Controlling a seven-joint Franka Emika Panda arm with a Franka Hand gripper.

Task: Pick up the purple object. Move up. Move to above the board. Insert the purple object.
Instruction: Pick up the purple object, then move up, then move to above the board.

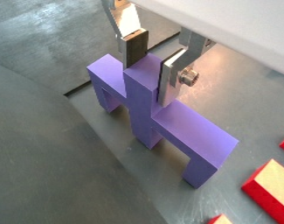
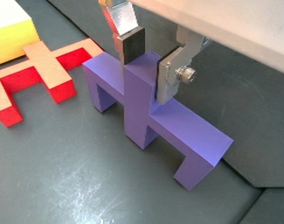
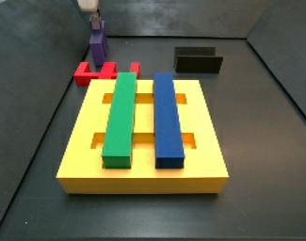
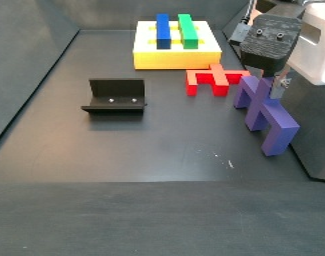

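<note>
The gripper [image 1: 154, 66] is positioned over the purple object [image 1: 168, 122], with one silver finger [image 1: 134, 45] on each side of the raised central stem. In both wrist views the dark pads sit against or just beside the stem's faces; the jaws are closed around the stem, and firm contact cannot be confirmed.

The purple object [image 2: 155, 118] stands on the dark floor with its legs down. In a side view it appears at right of centre [image 4: 265, 105], directly beneath the gripper [image 4: 262, 78]. In a side view it appears at upper left [image 3: 97, 44], partly behind the red piece.

The red piece [image 4: 214, 79] lies flat on the floor between the purple object and the board [image 4: 149, 55]. In a wrist view it lies near the purple object, at left of frame [image 2: 39, 74].

The board [image 3: 86, 141] is a flat yellow block. It occupies the centre of a side view and sits at top centre in a side view. A green bar [image 3: 121, 118] and a blue bar [image 3: 168, 118] lie side by side in it, parallel.

The fixture [image 4: 115, 97] stands at left of centre in a side view and at upper right [image 3: 200, 61] in a side view, well apart from the purple object.
</note>
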